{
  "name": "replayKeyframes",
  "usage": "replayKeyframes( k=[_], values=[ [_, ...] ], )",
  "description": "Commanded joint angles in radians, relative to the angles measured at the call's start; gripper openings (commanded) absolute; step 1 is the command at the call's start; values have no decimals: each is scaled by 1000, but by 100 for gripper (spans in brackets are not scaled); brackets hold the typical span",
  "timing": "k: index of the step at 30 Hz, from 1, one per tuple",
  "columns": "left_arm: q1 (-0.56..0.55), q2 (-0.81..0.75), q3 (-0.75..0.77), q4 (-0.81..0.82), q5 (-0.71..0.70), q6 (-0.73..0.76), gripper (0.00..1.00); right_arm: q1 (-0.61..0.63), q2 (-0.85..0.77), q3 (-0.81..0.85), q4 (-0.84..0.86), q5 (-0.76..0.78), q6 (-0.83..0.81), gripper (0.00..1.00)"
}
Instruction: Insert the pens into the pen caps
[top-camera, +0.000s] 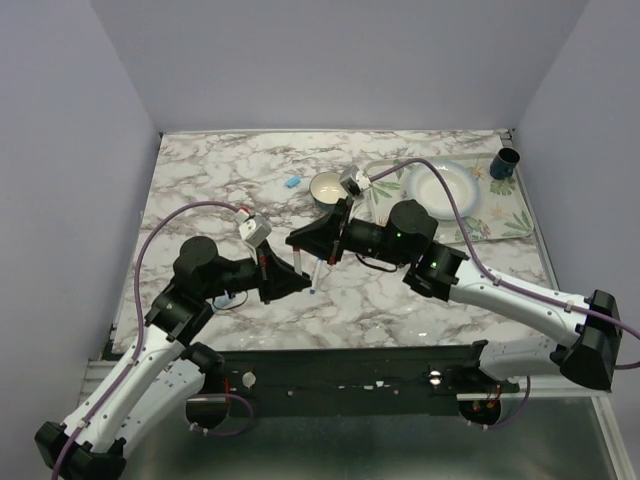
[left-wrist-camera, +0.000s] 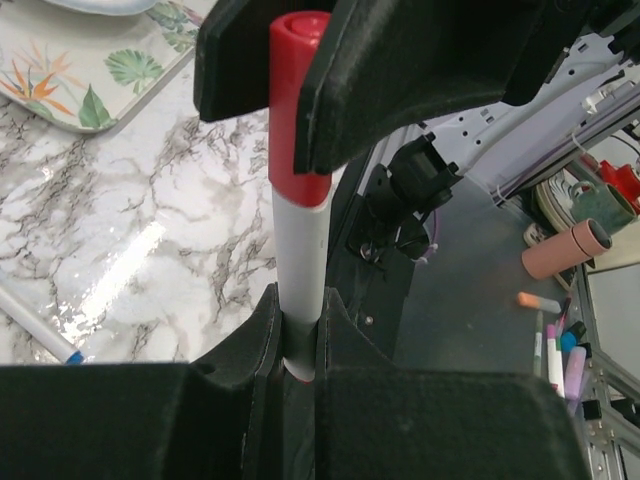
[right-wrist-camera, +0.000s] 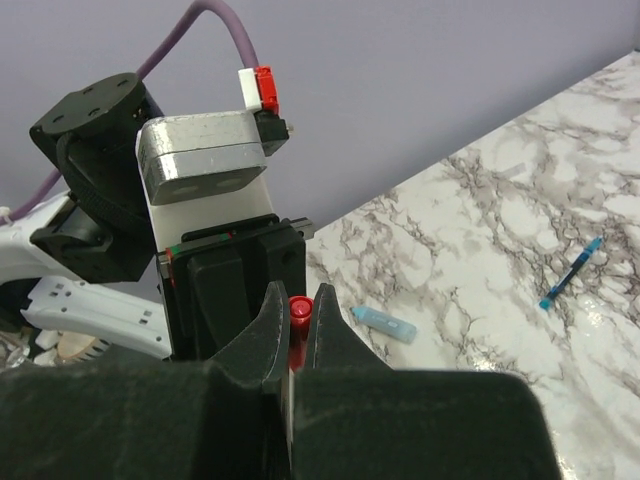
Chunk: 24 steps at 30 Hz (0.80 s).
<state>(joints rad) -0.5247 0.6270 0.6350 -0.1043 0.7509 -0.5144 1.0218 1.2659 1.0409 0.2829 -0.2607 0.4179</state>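
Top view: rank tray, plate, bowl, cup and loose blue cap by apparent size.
1. tray
2. plate
3. bowl
4. cup
5. blue cap, clearly smallest

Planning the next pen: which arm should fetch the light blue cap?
Probably right: the right gripper only pinches the red cap, the left gripper carries the pen, and the light blue cap lies just ahead in its wrist view.

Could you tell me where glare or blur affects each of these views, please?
Top external: small glare spots near the table's front edge, and soft shadows on the table. Left wrist: a glare streak on the table beside the pen and red cap; the left gripper is dark and soft. Right wrist: the right gripper is black and blurred, the table beyond sharp.
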Motion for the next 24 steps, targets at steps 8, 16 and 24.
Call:
replayKeyframes(
  k=[8,16,24],
  values=[
    [19,16,83,223,-214,19,0,116,78,-91,-451,-348,-39,1],
    [19,8,84,190,-262,45,0,118,17,-110,-513,-304,-57,1],
    [19,5,74,273,-174,4,0,119,-8,-197,-430,-417,-38,1]
  ],
)
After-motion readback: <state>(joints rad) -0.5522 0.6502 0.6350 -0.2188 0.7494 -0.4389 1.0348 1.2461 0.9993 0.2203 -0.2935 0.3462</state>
